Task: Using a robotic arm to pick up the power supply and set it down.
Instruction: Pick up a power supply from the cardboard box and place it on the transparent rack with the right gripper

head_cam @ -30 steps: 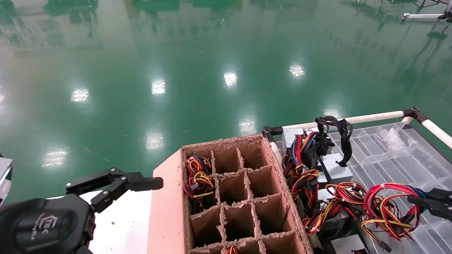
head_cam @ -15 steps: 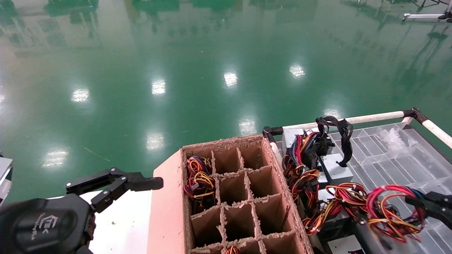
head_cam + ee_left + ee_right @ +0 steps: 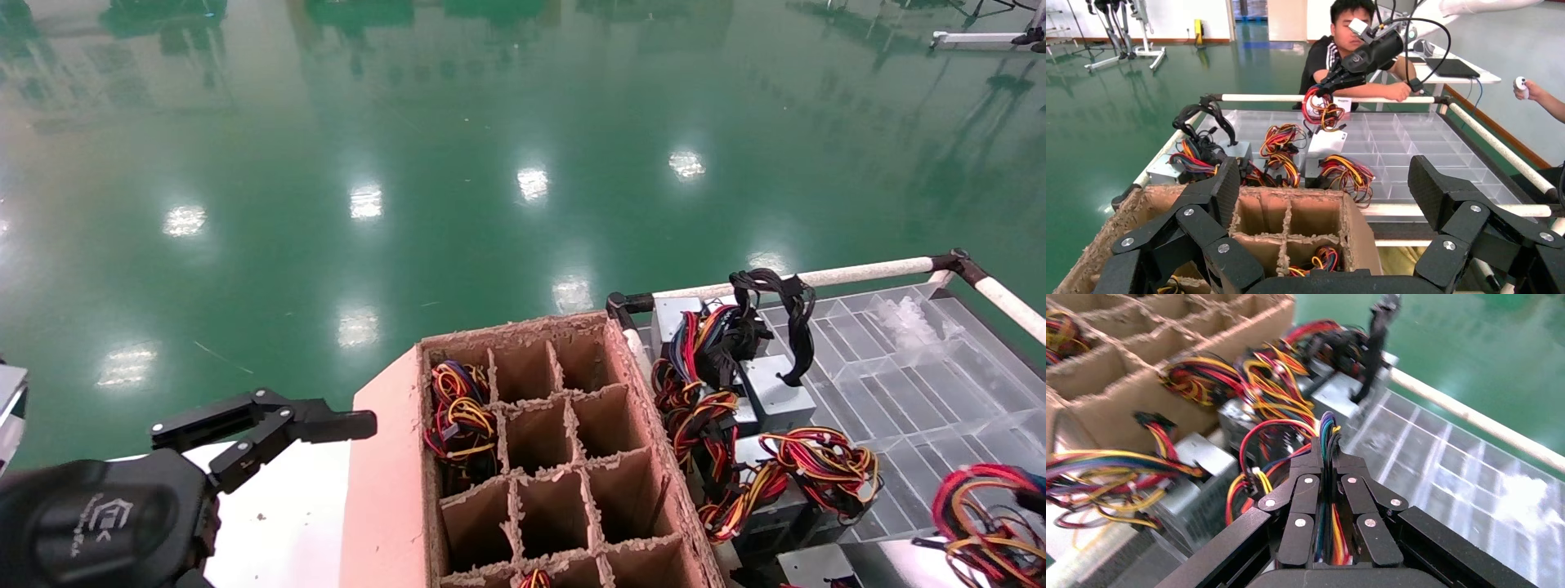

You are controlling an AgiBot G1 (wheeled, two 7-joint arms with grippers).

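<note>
My right gripper [image 3: 1324, 446] is shut on the coloured wire bundle [image 3: 985, 514] of a power supply. The silver-grey power supply [image 3: 1327, 143] hangs under those wires above the clear tray [image 3: 923, 384]. In the head view the right gripper is almost off the lower right edge. The left wrist view shows it from afar, the right gripper [image 3: 1324, 92] holding the wires up. My left gripper [image 3: 265, 425] stays parked at the lower left, open and with nothing in it, beside the cardboard box.
A cardboard box [image 3: 384, 482] with divided cells stands in the middle; some cells hold wired units [image 3: 458, 416]. Other power supplies [image 3: 809, 474] lie along the tray's left side, one with a black cable loop [image 3: 772, 306]. A white rail [image 3: 858, 273] borders the tray. A person [image 3: 1352, 37] sits beyond it.
The right gripper has drawn the wire bundle toward the lower right edge of the head view, and moved down with it. The left arm has not moved.
</note>
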